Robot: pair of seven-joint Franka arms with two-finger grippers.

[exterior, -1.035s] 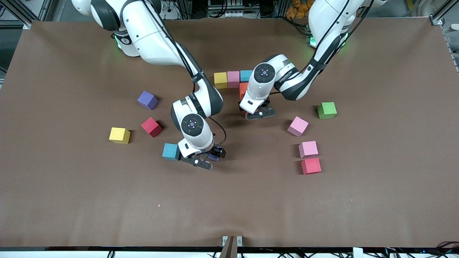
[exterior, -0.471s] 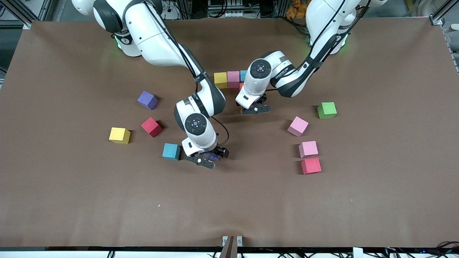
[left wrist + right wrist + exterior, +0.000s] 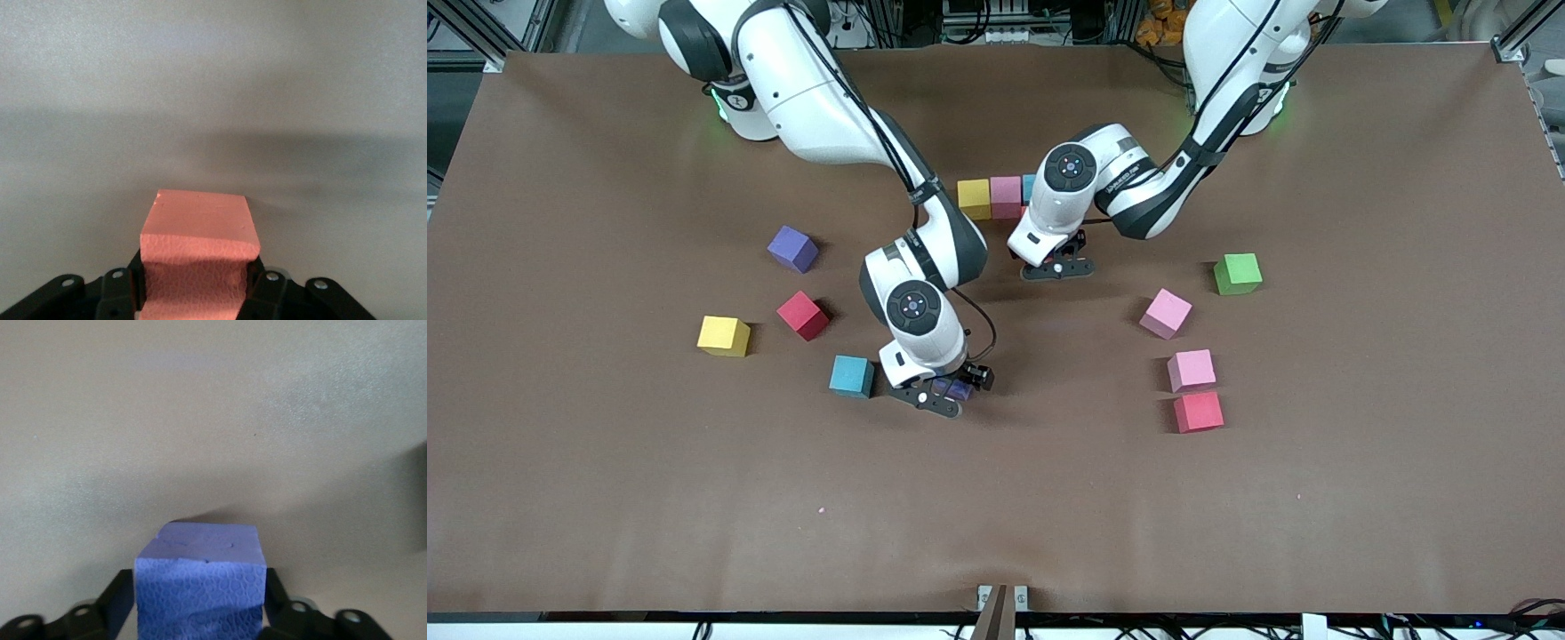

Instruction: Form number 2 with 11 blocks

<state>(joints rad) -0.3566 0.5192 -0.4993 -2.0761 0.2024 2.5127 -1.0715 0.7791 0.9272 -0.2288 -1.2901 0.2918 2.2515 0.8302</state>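
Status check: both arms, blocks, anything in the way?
Left gripper shut on orange block, by the starting row. Right gripper closing around purple block, beside light blue block. Path clear.

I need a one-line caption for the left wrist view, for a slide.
Left gripper shut on an orange block, held just above the bare table.

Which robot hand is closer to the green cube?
Left. The left gripper hangs toward the row of blocks from the green cube; the right gripper is much farther off.
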